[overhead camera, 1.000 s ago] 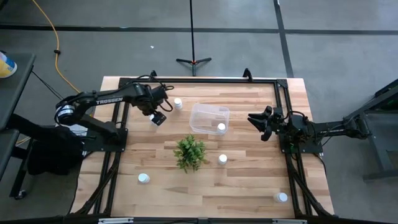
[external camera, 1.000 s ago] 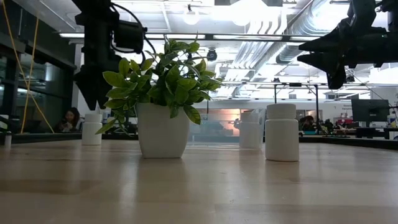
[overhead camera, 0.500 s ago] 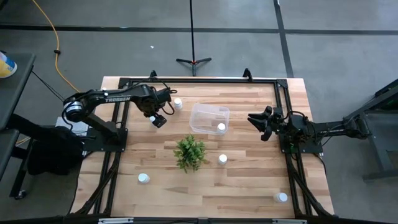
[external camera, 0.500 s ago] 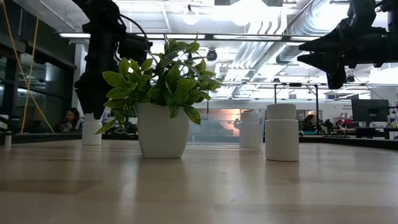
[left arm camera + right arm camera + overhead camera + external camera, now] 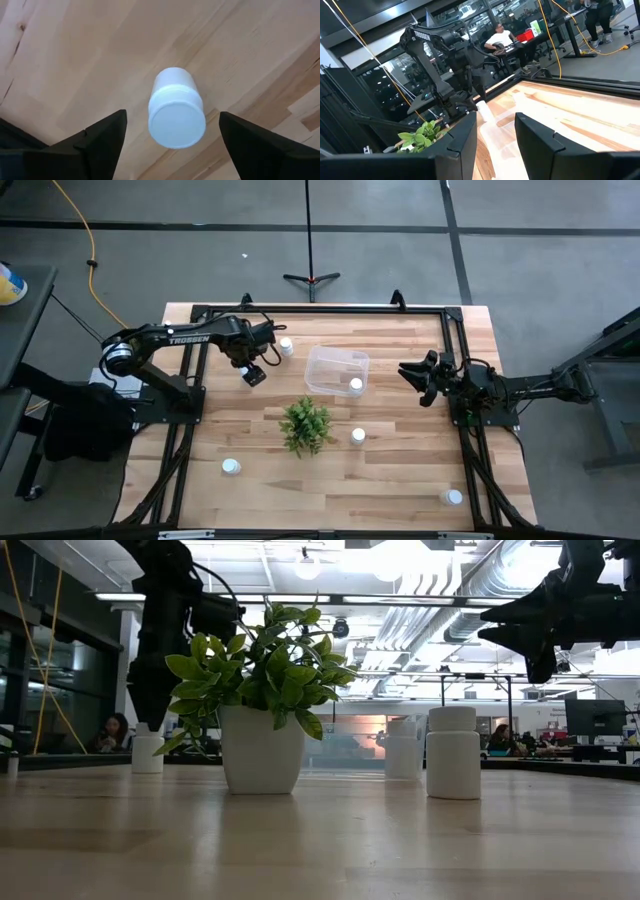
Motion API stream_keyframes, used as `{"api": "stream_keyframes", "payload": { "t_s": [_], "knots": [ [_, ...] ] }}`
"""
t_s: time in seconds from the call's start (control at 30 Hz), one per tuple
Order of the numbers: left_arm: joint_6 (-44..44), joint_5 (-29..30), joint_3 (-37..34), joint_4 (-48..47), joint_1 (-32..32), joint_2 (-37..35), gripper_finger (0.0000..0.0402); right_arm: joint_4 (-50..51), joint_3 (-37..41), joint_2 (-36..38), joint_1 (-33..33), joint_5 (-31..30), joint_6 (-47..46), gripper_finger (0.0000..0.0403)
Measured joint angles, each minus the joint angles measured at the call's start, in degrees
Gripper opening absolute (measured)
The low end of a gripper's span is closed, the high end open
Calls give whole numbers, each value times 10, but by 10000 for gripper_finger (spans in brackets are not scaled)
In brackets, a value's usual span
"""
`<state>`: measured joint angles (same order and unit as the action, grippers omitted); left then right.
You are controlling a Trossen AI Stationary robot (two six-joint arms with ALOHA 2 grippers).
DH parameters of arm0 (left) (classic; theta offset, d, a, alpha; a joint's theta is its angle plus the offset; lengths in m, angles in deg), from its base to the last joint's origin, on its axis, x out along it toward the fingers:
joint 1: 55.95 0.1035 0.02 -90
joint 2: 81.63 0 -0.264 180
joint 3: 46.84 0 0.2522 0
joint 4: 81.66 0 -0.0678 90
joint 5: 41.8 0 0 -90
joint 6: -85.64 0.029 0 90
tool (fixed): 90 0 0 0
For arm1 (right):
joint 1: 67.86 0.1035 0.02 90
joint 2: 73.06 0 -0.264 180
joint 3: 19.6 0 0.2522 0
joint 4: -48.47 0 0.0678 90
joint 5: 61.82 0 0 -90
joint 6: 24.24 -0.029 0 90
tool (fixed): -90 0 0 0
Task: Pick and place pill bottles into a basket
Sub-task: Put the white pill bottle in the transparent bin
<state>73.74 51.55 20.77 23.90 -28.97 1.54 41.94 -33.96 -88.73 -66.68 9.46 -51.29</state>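
Observation:
A white pill bottle [image 5: 176, 115] stands upright on the wooden table, seen cap-on from above. My left gripper [image 5: 172, 114] hangs over it, pointing down and open, one finger on each side with a gap to the bottle. In the high view this gripper [image 5: 255, 371] is left of the basket [image 5: 325, 363], a clear bin with one bottle [image 5: 356, 385] inside. In the low view the same bottle [image 5: 147, 753] stands under the gripper. My right gripper [image 5: 420, 378] waits open at the table's right, level and clear of everything.
A potted green plant [image 5: 306, 425] stands mid-table, near the basket. Other bottles stand on the table: one at the far side [image 5: 286, 346], one right of the plant [image 5: 358, 436], one near left [image 5: 231, 467], one near right [image 5: 453, 497]. Black frame rails run along both sides.
My left gripper has sunk a little toward the bottle under it, so that its fingers now reach the bottle's cap height in the low view, and it has rolled slightly. The bottle has not moved.

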Motion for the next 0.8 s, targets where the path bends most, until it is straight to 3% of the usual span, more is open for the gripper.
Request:
{"api": "stream_keyframes", "payload": {
  "t_s": [0.43,0.8],
  "knots": [
    [37,-15,0,6,0,0,347,6,0,0,0,0,0,124],
    [45,5,-18,12,0,0,343,9,0,0,0,0,0,124]
  ]
}}
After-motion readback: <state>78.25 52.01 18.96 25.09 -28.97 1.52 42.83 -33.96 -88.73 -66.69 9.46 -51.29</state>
